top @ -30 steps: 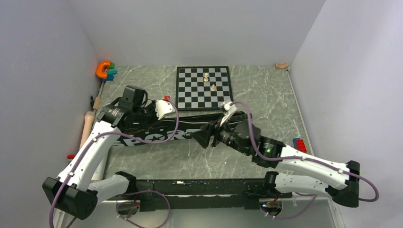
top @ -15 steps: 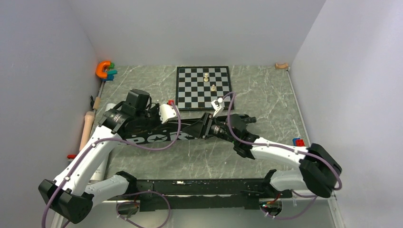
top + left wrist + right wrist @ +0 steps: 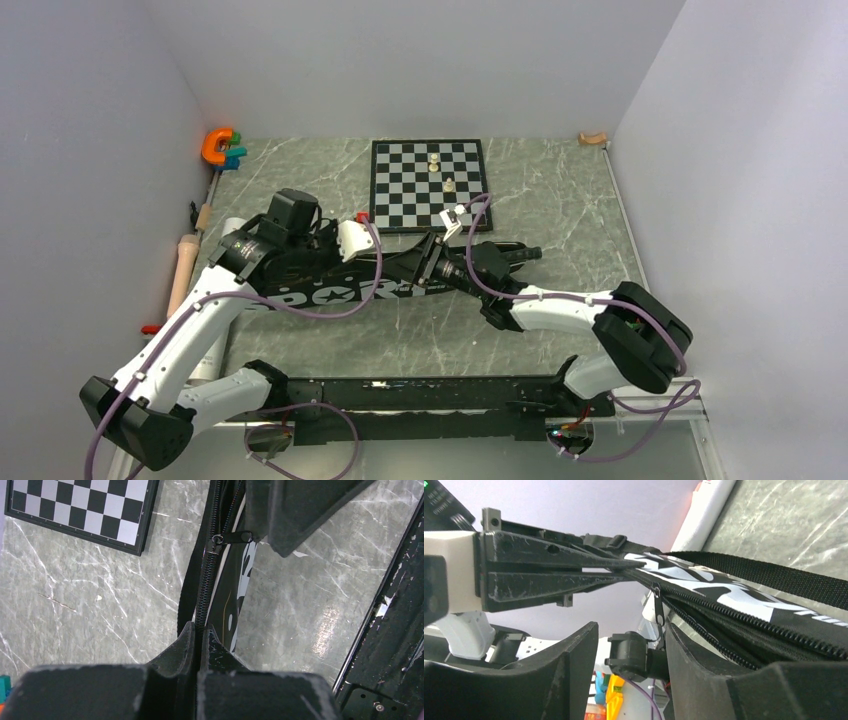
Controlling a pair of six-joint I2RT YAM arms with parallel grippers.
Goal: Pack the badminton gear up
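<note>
Left fingers (image 3: 172, 655) pinch bag (image 3: 234, 607) at zipper edge

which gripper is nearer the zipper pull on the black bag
Right: the right gripper straddles the small black zipper pull; the left gripper pinches the black SPORT-lettered bag farther along.

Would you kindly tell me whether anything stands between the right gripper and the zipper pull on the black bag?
Nothing visible does. The zipper pull hangs free at the right gripper's open fingers. The left gripper pinches the black bag's zipper edge further along, clear of that gap.
</note>
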